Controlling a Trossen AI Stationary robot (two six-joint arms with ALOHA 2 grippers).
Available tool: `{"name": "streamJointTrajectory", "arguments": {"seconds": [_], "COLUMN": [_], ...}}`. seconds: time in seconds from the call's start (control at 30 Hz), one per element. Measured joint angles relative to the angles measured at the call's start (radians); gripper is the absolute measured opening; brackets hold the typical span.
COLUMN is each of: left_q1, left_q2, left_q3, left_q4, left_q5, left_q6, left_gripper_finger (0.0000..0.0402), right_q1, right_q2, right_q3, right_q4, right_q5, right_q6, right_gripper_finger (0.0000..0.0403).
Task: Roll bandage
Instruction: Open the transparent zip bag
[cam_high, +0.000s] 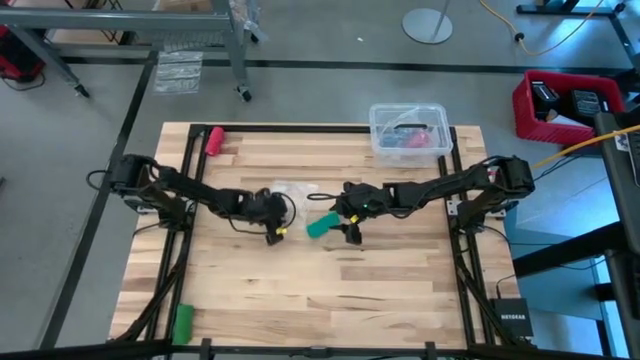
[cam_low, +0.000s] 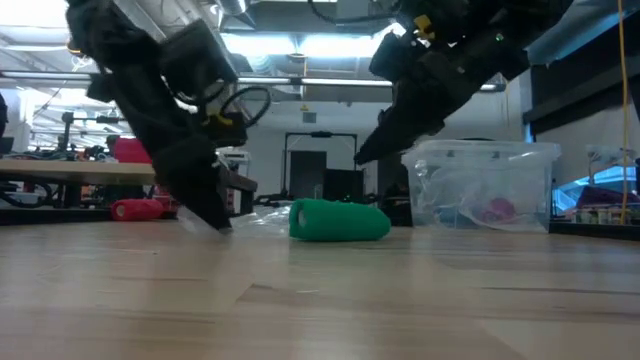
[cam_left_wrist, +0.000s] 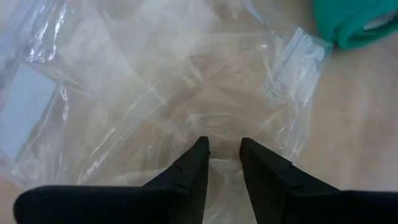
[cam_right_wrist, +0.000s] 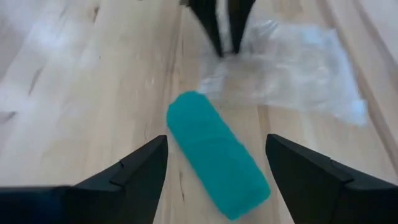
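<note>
- Fingers of the right gripper (cam_right_wrist: 214, 171) stand spread wide with nothing between them, hovering well above the table (cam_high: 300, 290) near its middle.
- Bandage (cam_right_wrist: 217, 152), a compact teal-green roll of soft cloth, lies on its side on the wood right in front of that open gripper, not touching either finger; from above it sits slightly askew (cam_high: 322, 226).
- Left gripper (cam_left_wrist: 224, 158) is down at the table just beside the roll, its two dark fingers close together with only a narrow gap, tips pressed onto a clear plastic bag (cam_left_wrist: 155, 93); whether they pinch the film I cannot tell.
- Bag is crinkled, glossy and see-through, lying flat, one edge reaching next to the bandage.
- Table is pale butcher-block planks with a dark frame.
- Farther off: a clear lidded tub (cam_high: 408, 131) at the far edge, a pink-red roll (cam_high: 214, 139) at the far left corner, a small bright-green roll (cam_high: 183, 322) at the near left.
</note>
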Motion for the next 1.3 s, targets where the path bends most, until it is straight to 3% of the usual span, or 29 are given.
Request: {"name": "streamJointTrajectory", "arguments": {"seconds": [0.23, 0.4, 0.73, 0.97, 1.3], "left_q1": [-0.147, -0.21, -0.221, -0.221, -0.221], "left_q2": [0.003, 0.035, 0.058, 0.058, 0.058], "left_q3": [-0.005, -0.003, -0.005, -0.005, -0.005], "left_q4": [0.096, 0.097, 0.152, 0.162, 0.167], "left_q5": [0.005, -0.122, -0.188, -0.191, -0.191], "left_q6": [-0.116, -0.157, -0.133, -0.106, -0.109], "left_gripper_finger": [0.0088, 0.0088, 0.0088, 0.0088, 0.0088], "right_q1": [0.0, -0.016, -0.14, -0.141, -0.15], "right_q2": [0.027, 0.075, 0.172, 0.279, 0.361], "right_q3": [0.001, 0.0, 0.001, 0.001, 0.074], "right_q4": [0.149, 0.156, 0.199, 0.317, 0.366], "right_q5": [0.059, 0.139, 0.027, -0.079, -0.064], "right_q6": [0.046, 0.247, 0.538, 0.575, 0.598], "right_gripper_finger": [0.0276, 0.0276, 0.0275, 0.0275, 0.0275]}}
